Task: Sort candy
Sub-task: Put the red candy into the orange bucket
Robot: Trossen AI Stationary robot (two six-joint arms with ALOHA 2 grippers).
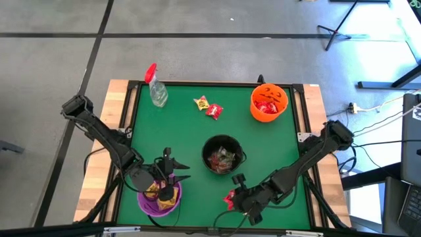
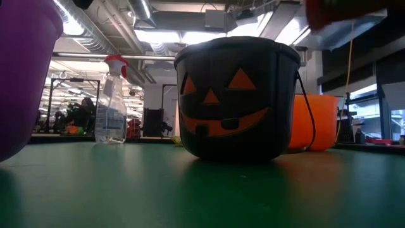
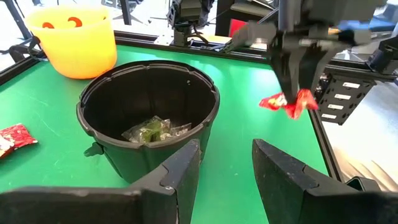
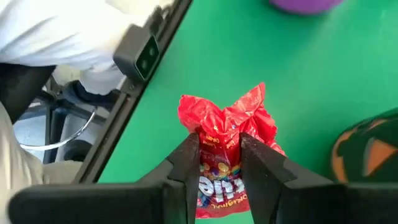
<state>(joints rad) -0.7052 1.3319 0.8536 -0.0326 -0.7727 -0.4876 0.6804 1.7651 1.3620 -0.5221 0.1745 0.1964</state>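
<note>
On green mat, three bowls (image 1: pixel 222 155), two loose candy packets (image 1: pixel 208 106), maybe more.

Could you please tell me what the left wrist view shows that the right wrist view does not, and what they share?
Only the left wrist view shows the black bucket's inside, with candy at its bottom, the orange bucket and a red packet lying on the mat.

Only the right wrist view shows the purple bowl's edge.

Both show the right hand shut on a red candy above the green mat.
</note>
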